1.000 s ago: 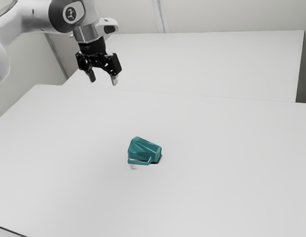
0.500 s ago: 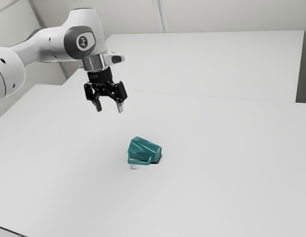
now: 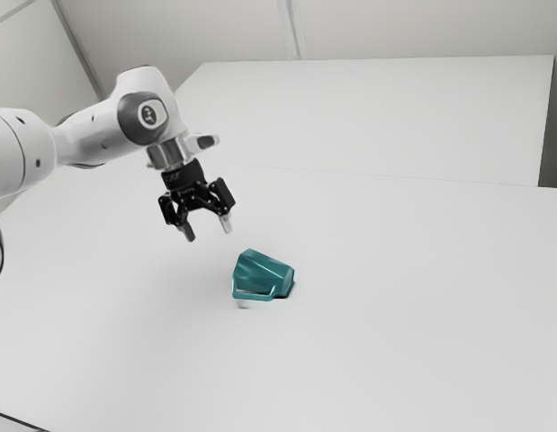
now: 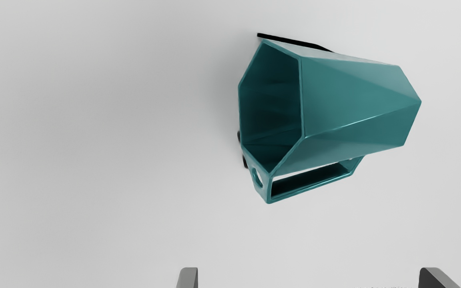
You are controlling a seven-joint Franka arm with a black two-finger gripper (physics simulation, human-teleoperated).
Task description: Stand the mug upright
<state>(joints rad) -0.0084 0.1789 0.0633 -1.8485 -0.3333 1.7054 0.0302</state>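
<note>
Possibly, if we close off-centre, our hand [image 3: 209, 234], spread wide and empty, could slip along the tapering wall and roll the mug [image 3: 265, 273], or snag its handle [image 4: 263, 192]. We count one hand, one mug lying sideways, one handle, one table [image 3: 395, 315] beneath.

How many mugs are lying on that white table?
1: a teal, faceted mug lying on its side on the smooth white table, below the open black two-fingered hand.
</note>
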